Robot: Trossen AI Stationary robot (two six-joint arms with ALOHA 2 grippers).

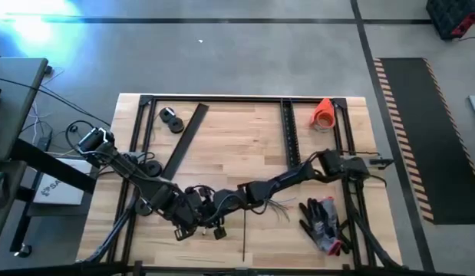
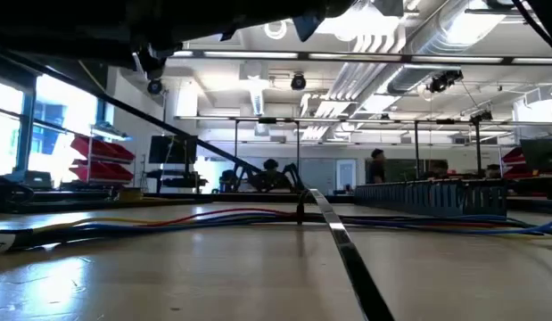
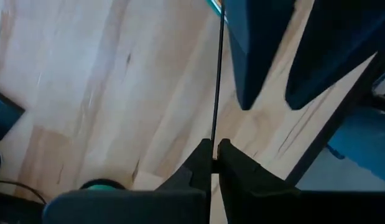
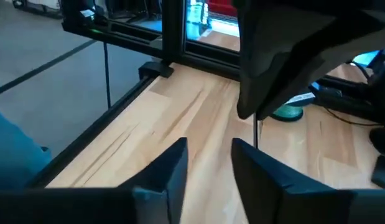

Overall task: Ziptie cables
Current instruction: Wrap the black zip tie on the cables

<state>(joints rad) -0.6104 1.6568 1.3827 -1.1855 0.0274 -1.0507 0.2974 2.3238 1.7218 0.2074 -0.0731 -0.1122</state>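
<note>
Cables [image 2: 222, 215]: loose on the desk [image 1: 237, 138], fanned out near both sets of jaws on the right arm's side. Neither arm holds them, and a tie already goes round them.

Zip tie [image 3: 216, 93]: a thin black strip. Left jaws are clenched on one end, and the rest runs straight out ahead of them (probably held by the end so the loop can be drawn tight round the bundle).

Right jaws: released, with a clear gap between them, low over the wood and facing the left jaws at close range. They look ready to take the tie's free end or gather the wires.

Open room: bare wood ahead of the right jaws up to the black frame rail [image 4: 117, 99]. A pair of gloves [image 1: 321, 222] lies beyond the cables, apart from them. The two arms crowd each other at the desk's middle, so there is some risk of them knocking together.
</note>
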